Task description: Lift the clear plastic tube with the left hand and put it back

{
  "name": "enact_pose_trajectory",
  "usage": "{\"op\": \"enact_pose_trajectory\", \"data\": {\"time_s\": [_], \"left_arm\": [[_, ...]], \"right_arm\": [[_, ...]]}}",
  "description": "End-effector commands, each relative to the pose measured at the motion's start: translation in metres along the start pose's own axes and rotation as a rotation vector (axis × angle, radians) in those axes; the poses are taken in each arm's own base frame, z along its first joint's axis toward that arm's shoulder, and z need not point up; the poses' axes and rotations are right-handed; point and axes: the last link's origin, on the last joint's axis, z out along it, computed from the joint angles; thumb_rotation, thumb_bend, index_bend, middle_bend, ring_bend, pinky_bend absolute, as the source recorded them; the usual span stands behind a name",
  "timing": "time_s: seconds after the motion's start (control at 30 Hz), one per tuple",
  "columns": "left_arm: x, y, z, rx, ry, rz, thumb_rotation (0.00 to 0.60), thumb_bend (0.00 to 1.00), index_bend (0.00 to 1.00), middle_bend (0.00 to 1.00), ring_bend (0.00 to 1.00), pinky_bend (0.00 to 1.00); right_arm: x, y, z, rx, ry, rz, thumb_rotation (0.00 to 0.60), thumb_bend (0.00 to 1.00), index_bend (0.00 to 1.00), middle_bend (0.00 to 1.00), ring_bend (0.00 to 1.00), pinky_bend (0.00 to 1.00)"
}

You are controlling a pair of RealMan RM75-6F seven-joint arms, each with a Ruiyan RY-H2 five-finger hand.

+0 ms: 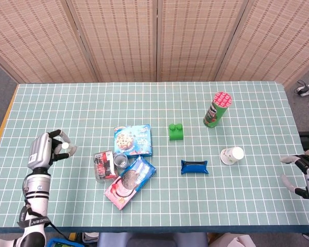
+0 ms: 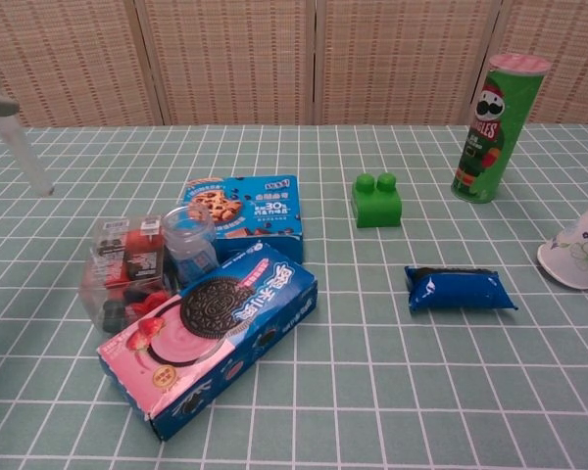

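One clear plastic tube (image 2: 189, 243) among snack boxes (image 2: 208, 335)

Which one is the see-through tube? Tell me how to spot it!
Look at the teal checked table, then the heap of snack boxes near its front left. The clear plastic tube stands between the blue cookie box and the pink-and-blue Oreo box. Only it is transparent and empty.

A bench (image 1: 67, 103) covered in a pale green cloth with a white grid carries everything. Near its left centre a clear plastic tube (image 1: 120, 160) lies touching a transparent box of red and black items (image 1: 104, 164), a blue cookie box (image 1: 133, 140) and a pink-and-blue sandwich-biscuit box (image 1: 130, 181). Further right sit a green toy brick (image 1: 176, 131), a dark blue snack packet (image 1: 194, 166), an upright green crisp can (image 1: 217, 109) and a tipped paper cup (image 1: 232, 155), seemingly white.
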Motion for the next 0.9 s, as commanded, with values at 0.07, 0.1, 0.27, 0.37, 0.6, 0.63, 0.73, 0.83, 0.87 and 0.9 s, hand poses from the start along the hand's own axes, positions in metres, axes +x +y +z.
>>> {"op": "enact_pose_trajectory", "data": {"time_s": [0.07,0.1,0.27,0.37,0.6,0.63,0.73,0.83,0.87,0.9], "left_arm": [[0.004,0.012,-0.007,-0.013,-0.108,-0.141,0.6,0.25,0.77,1.0,1.0,1.0],[0.004,0.015,-0.008,-0.023,-0.119,-0.148,0.6,0.25,0.77,1.0,1.0,1.0],[0.002,0.033,-0.018,-0.081,-0.178,-0.159,0.6,0.25,0.77,1.0,1.0,1.0],[-0.001,0.046,-0.023,-0.118,-0.205,-0.166,0.6,0.25,0.77,1.0,1.0,1.0],[-0.012,0.071,-0.025,-0.184,-0.256,-0.176,0.6,0.25,0.77,1.0,1.0,1.0],[-0.014,0.074,-0.026,-0.192,-0.261,-0.171,0.6,0.25,0.77,1.0,1.0,1.0],[-0.019,0.082,-0.026,-0.204,-0.274,-0.161,0.6,0.25,0.77,1.0,1.0,1.0],[-0.024,0.086,-0.027,-0.204,-0.279,-0.146,0.6,0.25,0.77,1.0,1.0,1.0],[-0.026,0.088,-0.027,-0.202,-0.282,-0.142,0.6,0.25,0.77,1.0,1.0,1.0],[-0.028,0.089,-0.027,-0.202,-0.287,-0.14,0.6,0.25,0.77,1.0,1.0,1.0]], "right_arm": [[0.0,0.0,0.0,0.002,-0.001,0.0,0.6,0.27,0.4,0.44,0.33,0.51],[0.0,-0.001,0.0,0.003,-0.001,0.0,0.6,0.27,0.4,0.44,0.33,0.51],[-0.001,-0.002,-0.001,0.011,-0.011,0.009,0.6,0.27,0.4,0.44,0.33,0.51],[-0.001,-0.002,-0.001,0.015,-0.013,0.008,0.6,0.27,0.4,0.44,0.33,0.51],[-0.001,-0.003,-0.002,0.024,-0.018,0.016,0.6,0.27,0.4,0.44,0.33,0.51],[0.0,-0.003,-0.002,0.024,-0.018,0.017,0.6,0.27,0.4,0.44,0.33,0.51],[0.0,-0.003,-0.002,0.026,-0.019,0.018,0.6,0.27,0.4,0.44,0.33,0.51],[0.0,-0.003,-0.002,0.026,-0.019,0.02,0.6,0.27,0.4,0.44,0.33,0.51],[0.001,-0.003,-0.003,0.026,-0.019,0.021,0.6,0.27,0.4,0.44,0.33,0.51],[0.001,-0.003,-0.003,0.027,-0.018,0.021,0.6,0.27,0.4,0.44,0.33,0.51]]}}
